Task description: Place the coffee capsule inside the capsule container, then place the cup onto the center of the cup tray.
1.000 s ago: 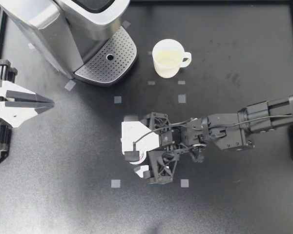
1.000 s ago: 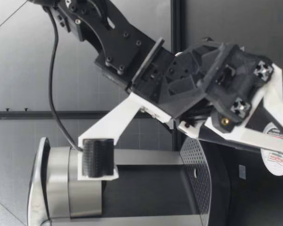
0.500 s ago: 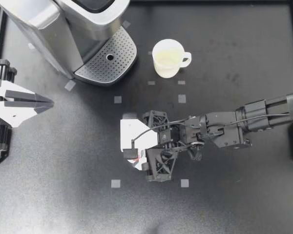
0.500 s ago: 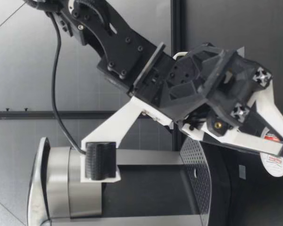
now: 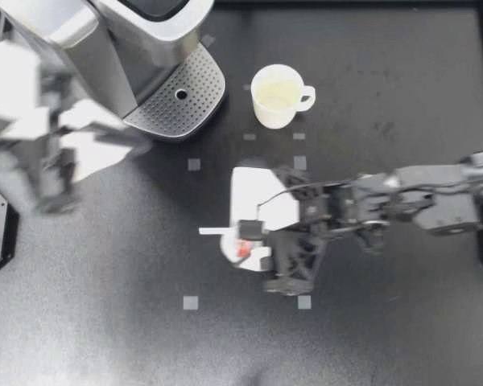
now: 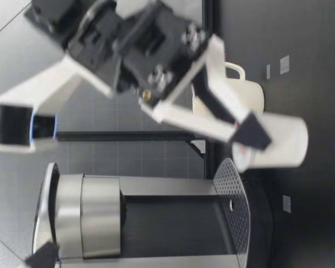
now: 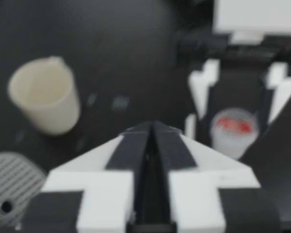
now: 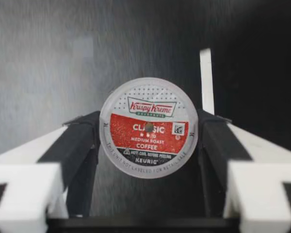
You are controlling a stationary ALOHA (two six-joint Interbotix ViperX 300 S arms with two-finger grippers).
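1. One big silver coffee machine (image 5: pixel 121 48) fills the table's back-left corner. My left gripper (image 5: pixel 105 145), fingers pressed together, has swung in from the edge to just beside the cup tray (image 5: pixel 177 96).
2. My right gripper (image 5: pixel 245 241) pinches the capsule (image 5: pixel 241 248) from both sides, and it's now lifted off the table.
3. Cream cup (image 5: pixel 275 96) stands near the tray.
4. Capsule is white and round, with a red-and-white foil lid.

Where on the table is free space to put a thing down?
Free: the table right of the cup, and the wide strip beyond my right gripper, away from the cup. Crowded: among the drip tray, the cup, my left gripper and the held capsule.
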